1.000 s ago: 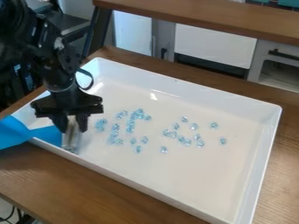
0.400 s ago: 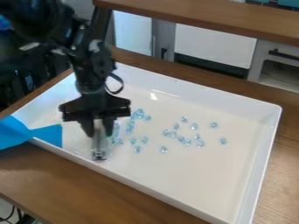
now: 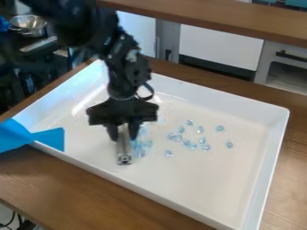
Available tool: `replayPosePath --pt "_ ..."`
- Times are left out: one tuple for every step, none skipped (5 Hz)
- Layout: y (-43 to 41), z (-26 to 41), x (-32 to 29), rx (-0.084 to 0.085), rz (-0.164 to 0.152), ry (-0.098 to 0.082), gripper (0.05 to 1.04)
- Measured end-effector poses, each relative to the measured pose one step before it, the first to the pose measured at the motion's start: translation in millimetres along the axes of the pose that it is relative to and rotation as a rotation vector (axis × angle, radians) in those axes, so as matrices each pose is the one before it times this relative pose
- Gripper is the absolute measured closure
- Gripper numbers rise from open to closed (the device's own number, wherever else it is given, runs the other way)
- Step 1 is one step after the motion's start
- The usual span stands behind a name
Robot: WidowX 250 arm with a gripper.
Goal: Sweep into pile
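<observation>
Moved closer to the white tray's [image 3: 234,179] middle, the black gripper [image 3: 123,134] clasps a silvery tool [image 3: 124,149] inside the tray; pale-blue beads [image 3: 203,146] bunch beside the tool (others lie scattered mid-tray).

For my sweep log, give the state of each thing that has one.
Slim silvery tool: gripped, pointing down.
Black two-finger pincer: closed on the tool.
Small, clear, pale-blue beads: scattered, some bunched beside the tool.
White rectangular tray: upright, holding the beads.
Bright blue sheet: draped over the tray's rim.
</observation>
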State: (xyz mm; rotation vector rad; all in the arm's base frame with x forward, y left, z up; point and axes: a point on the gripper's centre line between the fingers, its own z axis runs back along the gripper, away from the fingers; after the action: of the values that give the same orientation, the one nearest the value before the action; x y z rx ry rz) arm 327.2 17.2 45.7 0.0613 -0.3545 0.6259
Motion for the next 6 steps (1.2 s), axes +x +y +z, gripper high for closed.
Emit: replayPosePath --pt "-25.68 -2.34 -3.94 -0.0008 0.0042 -0.0117 0.727" --pt "-22.05 0.6 -3.59 0.0054 0.0158 0.0145 0.727" --pt "-25.15 0.67 -5.71 0.0 0.0059 0.01 0.727" --pt "-19.91 -0.37 -2.29 0.0089 0.0186 0.0094 0.727" --pt "-26.13 -0.27 -3.81 -0.0006 0.0164 0.0045 0.727" --pt "-29.38 -0.87 -3.41 -0.0052 0.0129 -0.0027 0.727"
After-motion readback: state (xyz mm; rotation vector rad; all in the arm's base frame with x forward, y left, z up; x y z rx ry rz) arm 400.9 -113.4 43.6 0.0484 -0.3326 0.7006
